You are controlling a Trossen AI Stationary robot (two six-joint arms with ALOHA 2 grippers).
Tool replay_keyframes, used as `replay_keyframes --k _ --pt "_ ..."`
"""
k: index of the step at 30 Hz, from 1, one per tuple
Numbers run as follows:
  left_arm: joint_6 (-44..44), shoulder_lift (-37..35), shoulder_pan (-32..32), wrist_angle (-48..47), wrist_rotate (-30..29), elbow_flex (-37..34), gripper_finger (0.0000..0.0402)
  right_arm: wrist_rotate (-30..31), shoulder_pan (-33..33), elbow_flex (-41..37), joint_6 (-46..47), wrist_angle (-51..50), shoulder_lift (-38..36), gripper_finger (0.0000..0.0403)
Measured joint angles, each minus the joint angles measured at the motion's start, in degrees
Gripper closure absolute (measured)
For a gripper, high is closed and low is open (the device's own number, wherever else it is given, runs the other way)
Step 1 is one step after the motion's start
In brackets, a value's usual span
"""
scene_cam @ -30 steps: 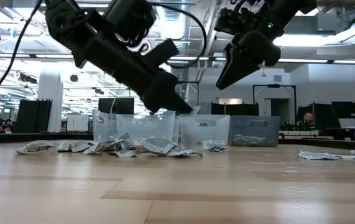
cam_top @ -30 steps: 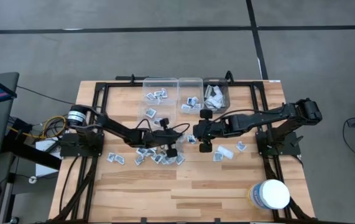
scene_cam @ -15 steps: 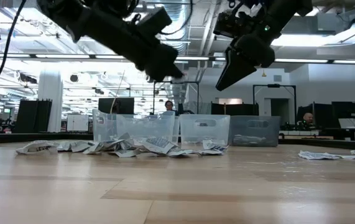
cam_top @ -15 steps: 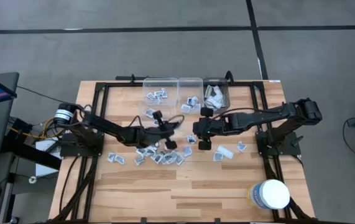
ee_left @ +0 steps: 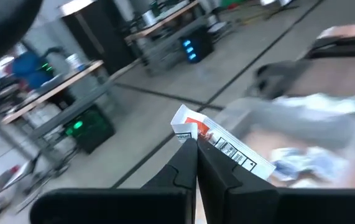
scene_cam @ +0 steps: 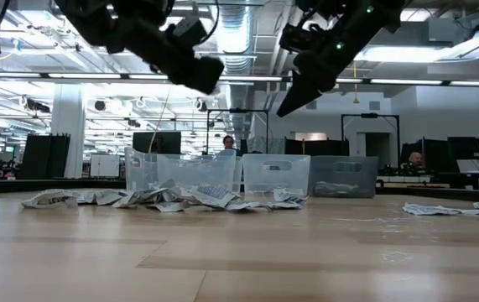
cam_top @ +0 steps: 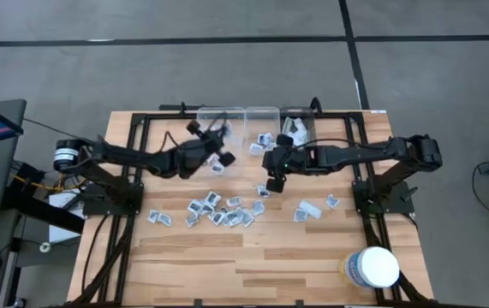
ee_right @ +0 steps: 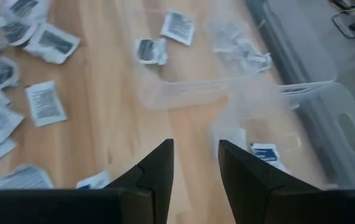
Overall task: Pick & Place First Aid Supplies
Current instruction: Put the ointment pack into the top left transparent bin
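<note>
The first aid supplies are small white-grey packets. A heap of them (cam_top: 223,210) lies flat mid-table, with loose ones (cam_top: 313,208) to its right and some inside the clear bins. My left gripper (cam_top: 212,145) hovers high by the left bin (cam_top: 221,124), shut on one red-printed packet (ee_left: 224,148). My right gripper (cam_top: 271,167) hangs open in the air near the middle bin (cam_top: 263,128). Nothing sits between its fingers (ee_right: 193,168). My left gripper pinches the red-printed packet by one edge (ee_left: 188,134) between its two fingertips. The rest of the packet sticks out past the fingertips. It is lifted clear of the table and bins.
Three clear bins stand in a row at the table's far edge, the right one (cam_top: 298,127) holding longer pale wrappers. A big white round tub (cam_top: 371,267) stands at the near right corner. Bare wood (cam_top: 253,257) lies toward the near edge.
My left gripper has risen from the heap with the packet in its shut fingers. It has swung toward the far edge, over to the left bin. My right gripper has stayed open and drifted a little toward the far edge and the middle bin.
</note>
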Motion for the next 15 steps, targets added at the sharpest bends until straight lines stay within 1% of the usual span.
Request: replay_keyframes --k 3,4,5,10,15 --pt "-0.02 -0.24 4.32 0.07 0.92 -1.0 0.0394 -0.01 -1.99 0.0 -0.02 0.64 0.0 0.0282" --pt "-0.02 -0.28 5.87 -0.03 1.69 -1.38 0.0394 0.0 -2.68 -0.01 -0.02 0.94 0.0 0.0282" --pt "-0.02 -0.26 7.51 -0.1 3.65 -1.65 0.0394 0.01 -3.39 -0.02 -0.02 1.45 0.0 0.0282" --pt "-0.24 -0.26 16.83 0.0 17.68 -2.41 0.0394 -0.01 -7.36 -0.02 0.02 4.18 0.0 0.0282" --pt "-0.31 -0.26 26.02 0.02 29.83 -2.41 0.0394 -0.03 -10.88 -0.02 0.02 8.66 0.01 0.0282"
